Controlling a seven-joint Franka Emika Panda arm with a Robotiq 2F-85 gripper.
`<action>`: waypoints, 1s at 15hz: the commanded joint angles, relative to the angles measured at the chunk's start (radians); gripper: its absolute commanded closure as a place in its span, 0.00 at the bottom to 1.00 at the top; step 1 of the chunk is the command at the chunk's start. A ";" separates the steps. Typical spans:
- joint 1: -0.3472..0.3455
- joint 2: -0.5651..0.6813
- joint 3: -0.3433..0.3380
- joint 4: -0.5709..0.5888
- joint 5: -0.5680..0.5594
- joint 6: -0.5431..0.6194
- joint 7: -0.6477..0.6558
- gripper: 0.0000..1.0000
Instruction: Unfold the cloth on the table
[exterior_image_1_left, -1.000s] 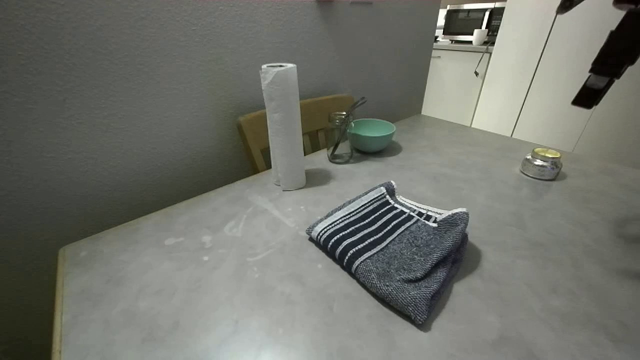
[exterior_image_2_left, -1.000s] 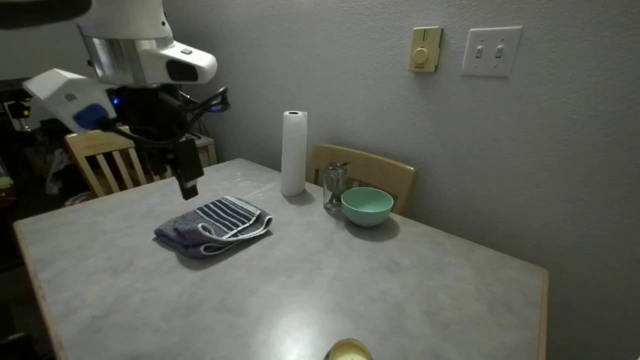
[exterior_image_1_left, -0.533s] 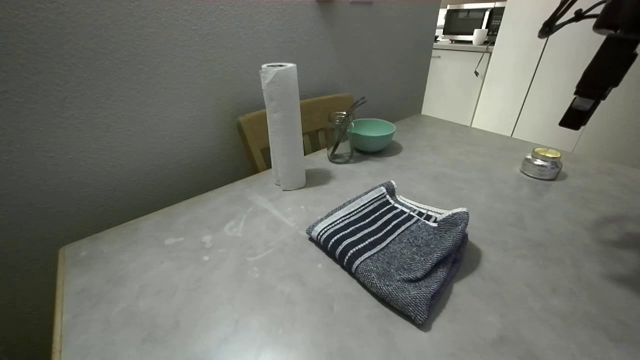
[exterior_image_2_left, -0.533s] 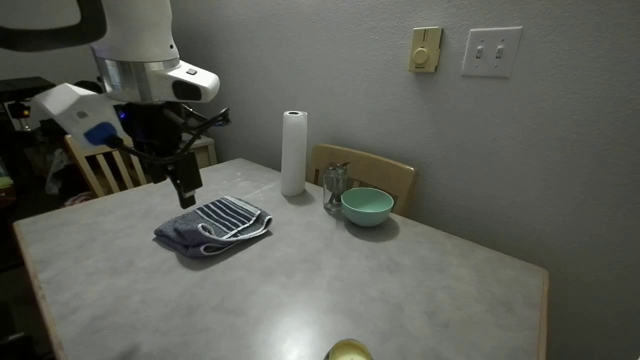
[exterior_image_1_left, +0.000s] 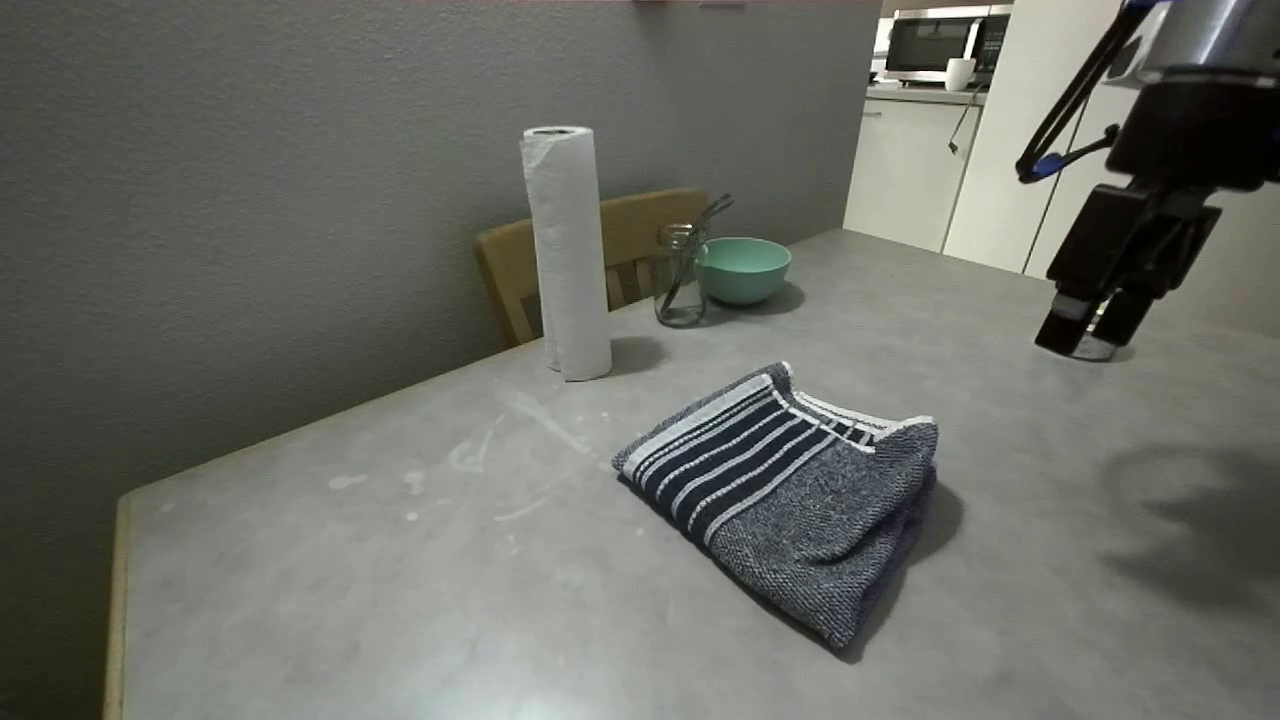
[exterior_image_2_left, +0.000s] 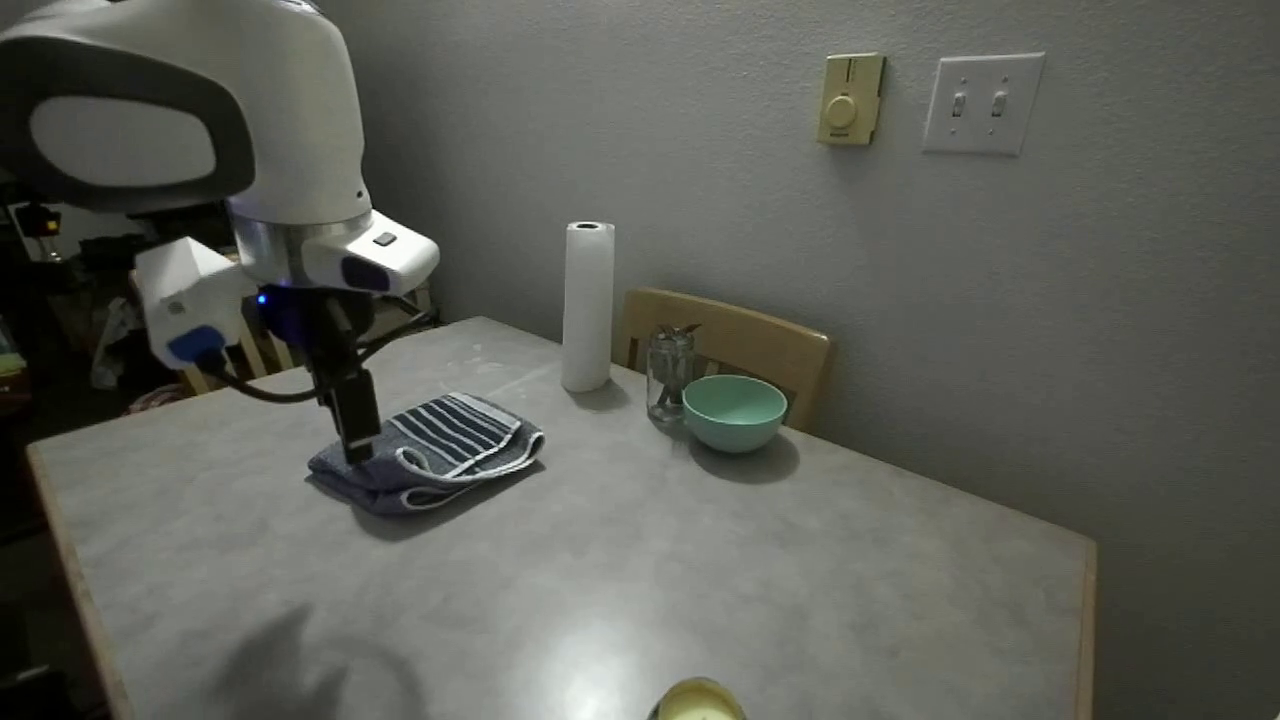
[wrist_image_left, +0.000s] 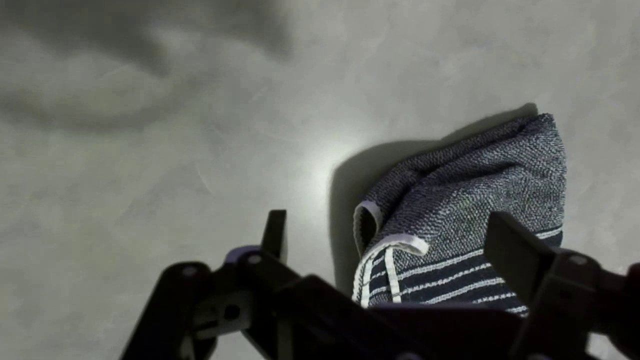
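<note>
The cloth (exterior_image_1_left: 800, 510) is a folded grey-blue towel with white and dark stripes, lying on the grey table (exterior_image_1_left: 350, 610). It shows in both exterior views (exterior_image_2_left: 450, 445) and the wrist view (wrist_image_left: 480, 190). In the wrist view, a white-edged fold curls up at its near left corner. My gripper (exterior_image_1_left: 1088, 338) is open and empty, above the table beside the cloth. In the wrist view the gripper (wrist_image_left: 387, 220) has its right finger over the striped part and its left finger over bare table (wrist_image_left: 150, 200). In an exterior view the gripper (exterior_image_2_left: 357, 452) overlaps the cloth's left part.
A paper-towel roll (exterior_image_1_left: 570, 260) stands behind the cloth. A glass jar with utensils (exterior_image_1_left: 680, 280) and a green bowl (exterior_image_1_left: 745, 270) are at the wall side. A candle jar (exterior_image_2_left: 698, 702) stands on the table. A chair (exterior_image_2_left: 735, 330) is behind the table.
The arm has come down. In an exterior view, the gripper has moved left towards the cloth, and its shadow now shows on the table. The cloth has not moved.
</note>
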 joint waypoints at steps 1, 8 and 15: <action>0.011 0.139 0.049 0.065 0.105 0.039 -0.006 0.00; -0.015 0.241 0.138 0.137 0.153 0.019 -0.012 0.00; -0.035 0.268 0.168 0.137 0.223 0.093 -0.117 0.00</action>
